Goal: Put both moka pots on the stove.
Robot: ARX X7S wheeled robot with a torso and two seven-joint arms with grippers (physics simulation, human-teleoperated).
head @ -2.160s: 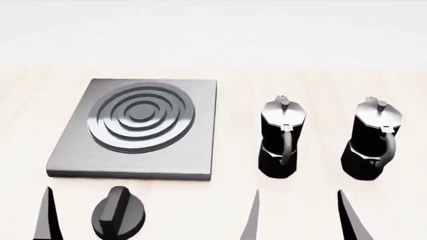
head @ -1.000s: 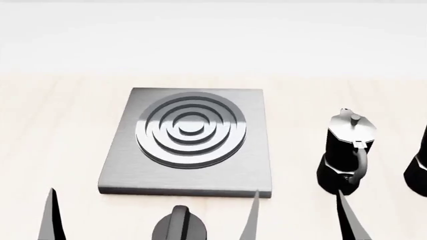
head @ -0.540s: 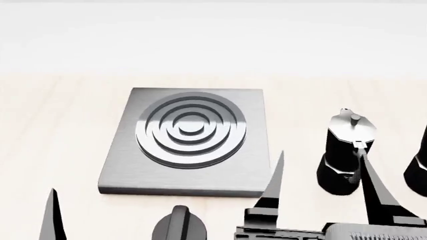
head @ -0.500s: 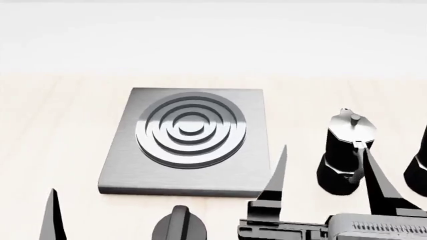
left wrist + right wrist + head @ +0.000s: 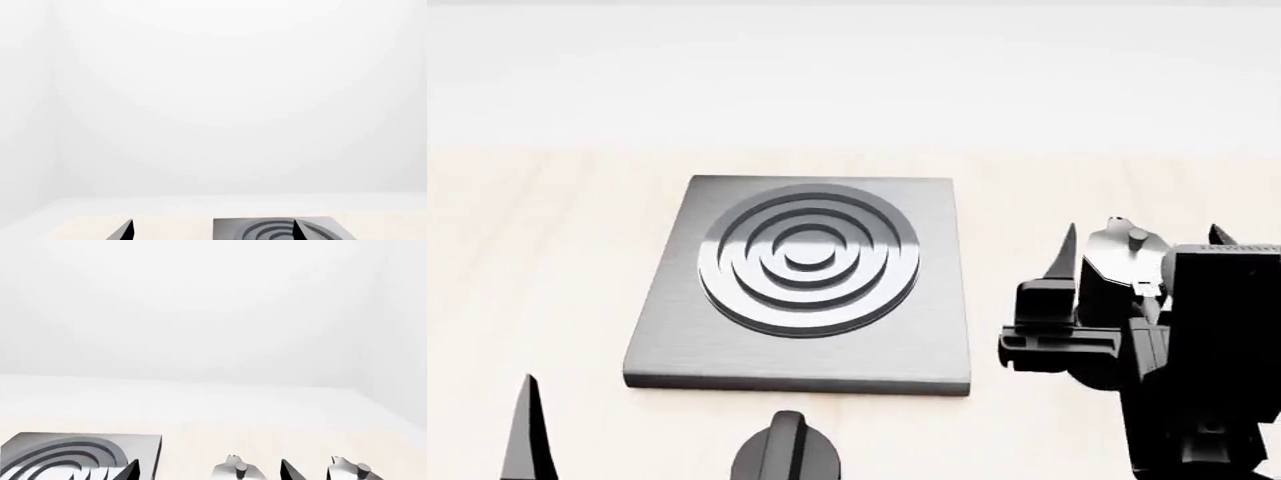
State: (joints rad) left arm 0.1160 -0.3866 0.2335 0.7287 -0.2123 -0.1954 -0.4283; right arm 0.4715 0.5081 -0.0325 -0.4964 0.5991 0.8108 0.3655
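Right claw (image 5: 1141,262) spread wide, fingers flanking near pot (image 5: 1124,262), one either side of lid; not yet closed on it. Judged step: first grasp. Second pot (image 5: 352,471) just beside first, farther right, hidden behind arm in head view. Both pots on bench (image 5: 547,260), right of stove (image 5: 807,275), apart from it. Stove bare. Left claw (image 5: 212,231) low at left, tips spread, empty. Knob (image 5: 785,455) in front of stove, not wanted.

To do well: sink lower to grip faceted body below lid, not lid itself. Keep square, close gently, avoid nudging neighbour. Lift upright, carry left, set to one side of burner, leaving room for second pot.
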